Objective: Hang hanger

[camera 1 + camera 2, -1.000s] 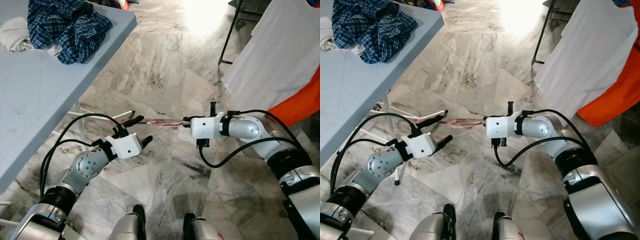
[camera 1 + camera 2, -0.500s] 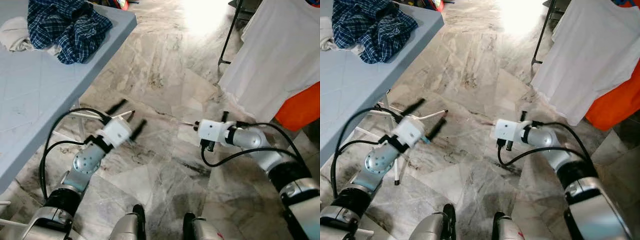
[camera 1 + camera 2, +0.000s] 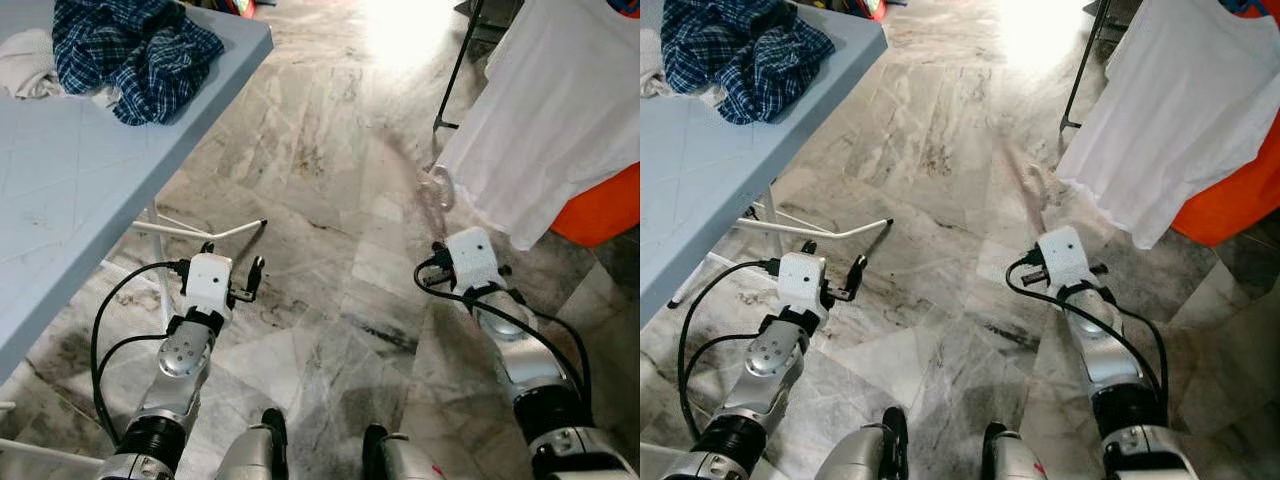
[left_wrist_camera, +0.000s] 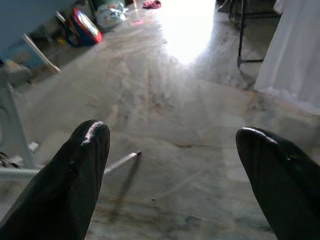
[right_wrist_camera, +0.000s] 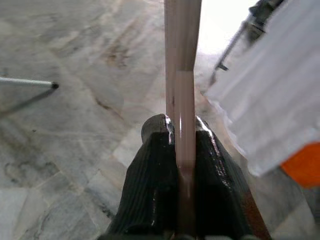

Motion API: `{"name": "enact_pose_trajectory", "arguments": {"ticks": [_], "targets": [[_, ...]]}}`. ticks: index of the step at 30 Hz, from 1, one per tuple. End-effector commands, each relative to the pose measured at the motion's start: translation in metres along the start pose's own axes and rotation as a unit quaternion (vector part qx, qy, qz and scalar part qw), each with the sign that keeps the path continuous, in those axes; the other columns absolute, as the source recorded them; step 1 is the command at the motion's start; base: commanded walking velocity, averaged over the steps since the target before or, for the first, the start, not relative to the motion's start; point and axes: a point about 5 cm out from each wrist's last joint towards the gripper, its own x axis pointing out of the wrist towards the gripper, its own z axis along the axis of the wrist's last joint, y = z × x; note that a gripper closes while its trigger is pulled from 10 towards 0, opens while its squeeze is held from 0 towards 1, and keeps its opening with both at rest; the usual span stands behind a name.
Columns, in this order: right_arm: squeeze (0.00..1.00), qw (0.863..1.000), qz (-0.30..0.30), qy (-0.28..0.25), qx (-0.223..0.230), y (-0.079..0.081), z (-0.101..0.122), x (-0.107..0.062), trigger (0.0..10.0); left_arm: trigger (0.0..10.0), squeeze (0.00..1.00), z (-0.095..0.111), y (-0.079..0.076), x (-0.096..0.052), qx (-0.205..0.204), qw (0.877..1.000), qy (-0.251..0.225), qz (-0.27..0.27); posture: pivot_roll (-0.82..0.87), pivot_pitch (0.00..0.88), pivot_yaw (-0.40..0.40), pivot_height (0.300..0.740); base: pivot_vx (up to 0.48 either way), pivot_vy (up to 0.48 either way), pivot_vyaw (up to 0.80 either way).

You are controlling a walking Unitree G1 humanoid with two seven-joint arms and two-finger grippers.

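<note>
Since the earlier frames: both arms are now pointing forward instead of meeting in front of you; the left one is no longer touching the hanger, and the right one is carrying it alone.
Left gripper (image 4: pixel 170 175): its two black fingers are standing wide apart with nothing between them, only floor showing through the gap; it is hovering low on your left, just beside the leg of the pale blue folding table (image 3: pixel 60 190).
Right gripper (image 5: pixel 177 150): its fingers are pressing tight on the translucent pink plastic hanger (image 5: pixel 182 55), whose flat bar is running straight out from between the pads.
Hanger position: in the head views it is showing as a faint blurred arc (image 3: pixel 436 188) above the right wrist, reaching toward the hem of the white T-shirt (image 3: pixel 560 110).
Advice for the turn: you are turning it to point forward, so keep the grip firm and the bar steady; the blur suggests it is swinging.
Beyond it: the black metal clothes rack leg (image 3: pixel 462 62) is rising behind the white shirt, with an orange garment (image 3: pixel 600 205) next to it; aim the hook for the rail above, which I cannot see, and steer clear of the hanging cloth.
Far left: a blue checked shirt (image 3: pixel 135 50) is lying crumpled on the table.
</note>
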Motion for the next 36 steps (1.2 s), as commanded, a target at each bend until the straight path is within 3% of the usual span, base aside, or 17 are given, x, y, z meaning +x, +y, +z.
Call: {"name": "enact_pose_trajectory", "arguments": {"ticks": [1,9,12,24,36], "targets": [[0.0,1.0,-0.015,0.012,0.012,0.007,-0.004,-0.005,10.0,10.0,0.0,-0.01,-0.004,-0.005,-0.02,0.999,0.026,-0.009,0.03,0.233,0.005,0.74,0.0,0.0,0.0],[0.0,0.991,-0.068,0.052,0.101,0.013,-0.008,-0.013,10.0,10.0,0.0,-0.014,-0.01,-0.006,-0.048,0.998,0.036,-0.011,0.02,0.224,-0.01,0.74,0.03,0.0,-0.07],[0.0,0.99,-0.067,0.059,0.113,0.017,-0.008,-0.016,10.0,10.0,0.0,-0.015,-0.011,-0.006,-0.057,0.998,0.038,-0.012,0.02,0.223,-0.012,0.74,0.266,0.0,-0.62],[0.0,0.987,-0.081,0.067,0.121,0.011,-0.006,-0.017,10.0,10.0,0.0,-0.011,-0.016,-0.003,-0.065,0.997,0.034,-0.025,0.02,0.226,-0.011,0.74,0.354,0.0,-0.62],[0.0,0.987,-0.082,0.065,0.12,0.012,-0.004,-0.016,10.0,10.0,0.0,-0.01,-0.021,-0.001,-0.068,0.996,0.033,-0.039,0.03,0.229,-0.004,0.74,0.363,0.0,0.0]]}}
